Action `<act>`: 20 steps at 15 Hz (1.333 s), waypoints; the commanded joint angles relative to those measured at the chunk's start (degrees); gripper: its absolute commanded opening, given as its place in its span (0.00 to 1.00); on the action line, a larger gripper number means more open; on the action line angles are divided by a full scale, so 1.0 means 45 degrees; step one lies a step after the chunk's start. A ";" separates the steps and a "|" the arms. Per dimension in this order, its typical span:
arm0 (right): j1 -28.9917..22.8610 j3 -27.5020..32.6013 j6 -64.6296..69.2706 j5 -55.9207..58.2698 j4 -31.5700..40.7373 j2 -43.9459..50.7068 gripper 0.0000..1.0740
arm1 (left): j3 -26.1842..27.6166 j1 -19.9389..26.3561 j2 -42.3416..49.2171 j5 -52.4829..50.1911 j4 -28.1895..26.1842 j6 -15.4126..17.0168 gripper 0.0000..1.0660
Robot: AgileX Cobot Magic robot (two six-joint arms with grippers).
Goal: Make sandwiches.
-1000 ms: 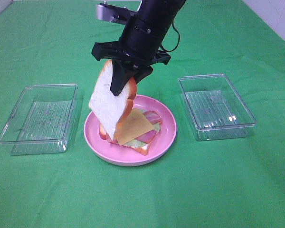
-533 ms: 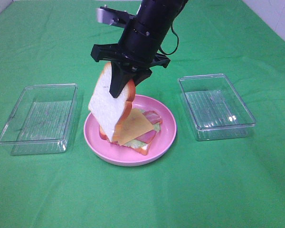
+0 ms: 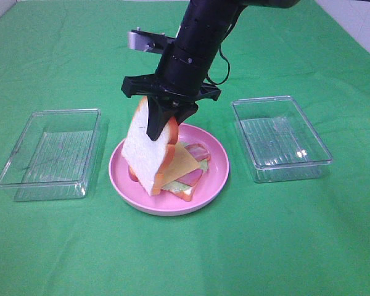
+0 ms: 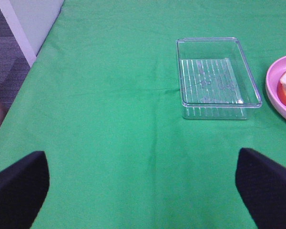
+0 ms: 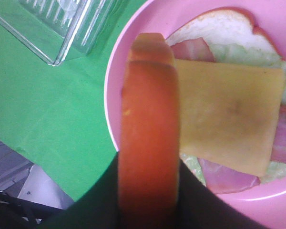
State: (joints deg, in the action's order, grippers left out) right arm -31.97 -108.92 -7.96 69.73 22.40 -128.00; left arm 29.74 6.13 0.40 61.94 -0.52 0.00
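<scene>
A green cloth (image 3: 61,246) covers the desk under even light; past its left edge lie a white wall panel (image 4: 31,19) and grey floor (image 4: 5,62).

Light is bright and even across the green cloth (image 3: 61,246), falling from above, with only soft, short shadows under the two clear trays (image 3: 49,153) and the pink plate (image 3: 216,179). Small white glints sit on the tray rims and ribbed floors, and a mild sheen runs along the plate's edge. The high view is sharp throughout. In the left wrist view the cloth and tray (image 4: 217,78) are crisp, while the dark fingers (image 4: 19,195) at the frame corners are soft. The right wrist view is the weakest: the bread crust (image 5: 150,143) close to the lens is blurred and in shade, and the cheese (image 5: 229,114) beyond looks hazy.
</scene>
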 commanded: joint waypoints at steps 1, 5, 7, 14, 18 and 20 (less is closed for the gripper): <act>0.0000 0.0025 0.0089 0.0497 0.0038 -0.0344 0.00 | -0.0025 0.0025 0.0166 -0.0051 -0.0089 0.0089 0.95; 0.0025 0.0025 0.0140 0.0369 -0.0751 -0.0509 0.00 | -0.0025 0.0025 0.0166 -0.0051 -0.0089 0.0089 0.95; 0.0025 0.0025 0.0140 0.0267 -0.1070 -0.0509 0.13 | -0.0025 0.0025 0.0166 -0.0051 -0.0089 0.0089 0.95; 0.0013 -0.0280 0.0598 -0.0458 -0.4558 -0.0382 0.88 | -0.0025 0.0025 0.0166 -0.0051 -0.0089 0.0089 0.95; 0.0013 -0.1362 0.0853 0.1159 -0.5118 0.0764 0.88 | -0.0025 0.0025 0.0166 -0.0051 -0.0089 0.0089 0.95; 0.0013 -0.1362 0.0866 0.1464 -0.5322 0.1923 0.88 | -0.0025 0.0025 0.0166 -0.0051 -0.0089 0.0089 0.95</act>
State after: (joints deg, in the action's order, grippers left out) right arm -31.97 -114.82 -4.13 69.56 -1.03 -119.92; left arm 29.74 6.13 0.40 61.94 -0.52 0.00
